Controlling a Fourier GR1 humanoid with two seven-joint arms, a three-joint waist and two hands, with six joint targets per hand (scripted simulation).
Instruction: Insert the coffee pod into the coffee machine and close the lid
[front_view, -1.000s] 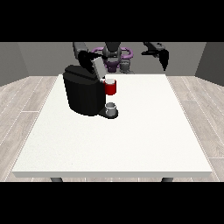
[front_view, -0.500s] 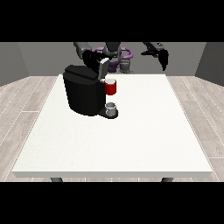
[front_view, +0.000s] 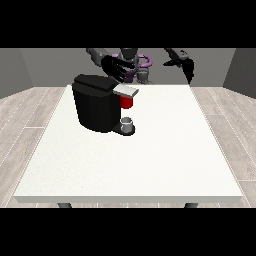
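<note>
So the coffee machine (front_view: 97, 102) sits on the white table (front_view: 150, 150) toward the far left side, and its lid (front_view: 125, 90) looks basically down now, a grey slab lying flat over the red part (front_view: 127, 102) at the front. I can't spot the coffee pod anywhere on its own, so my guess is it's already inside under that lid. A small grey cup (front_view: 127, 123) stands on the base right below the red part, where the coffee would pour.

The hand at the view's left (front_view: 116, 67) hovers just above the lid, at about 11 o'clock from it, fingers spread apart and holding nothing. That makes sense for pressing a lid shut with a flat hand. Can't tell if it's actually touching.

The hand at the view's right (front_view: 186, 65) hangs well off at 3 o'clock, out of the way, fingers pointing down and relaxed, empty.

I'd say the job's nearly done.
</note>
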